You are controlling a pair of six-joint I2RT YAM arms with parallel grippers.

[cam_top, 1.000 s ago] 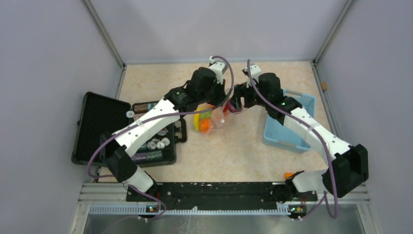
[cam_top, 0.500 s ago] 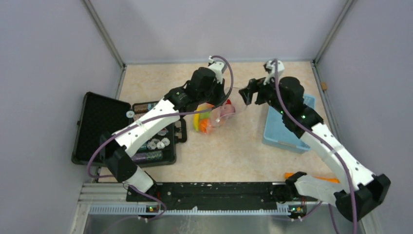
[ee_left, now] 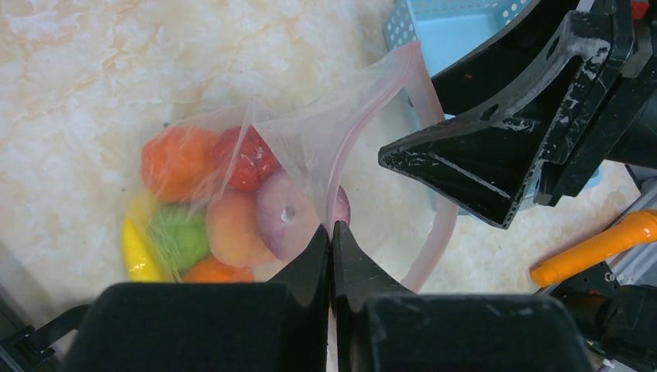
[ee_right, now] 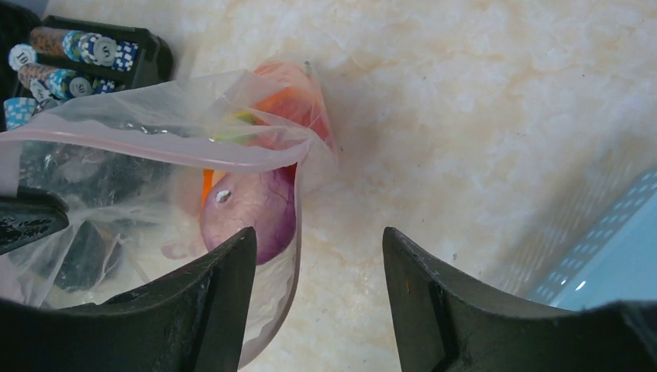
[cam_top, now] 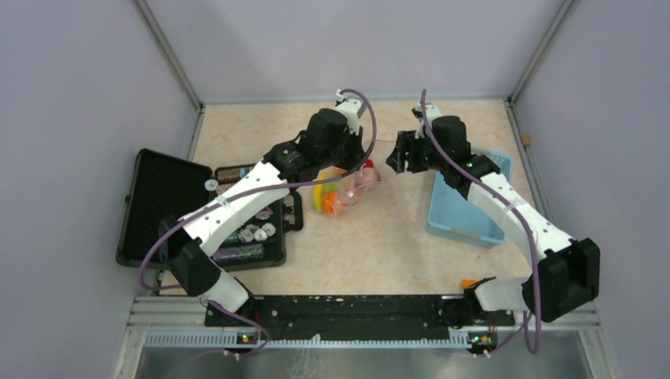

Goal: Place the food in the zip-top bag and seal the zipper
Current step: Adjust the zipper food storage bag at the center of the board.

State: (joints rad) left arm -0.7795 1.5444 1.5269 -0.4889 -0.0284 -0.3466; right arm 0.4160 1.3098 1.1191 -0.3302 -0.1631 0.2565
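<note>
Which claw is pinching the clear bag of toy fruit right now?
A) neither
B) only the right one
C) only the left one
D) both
C: the left gripper has its fingers closed on the edge of the bag, while the right gripper is open near the bag's mouth with the rim loose between its fingers.

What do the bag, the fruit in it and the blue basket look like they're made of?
The bag looks like thin clear plastic film: it creases, and the fruit shows through. The fruit seems moulded plastic, smooth and glossy, though foam or rubber is possible. The basket looks like rigid light-blue plastic with perforated walls.
</note>
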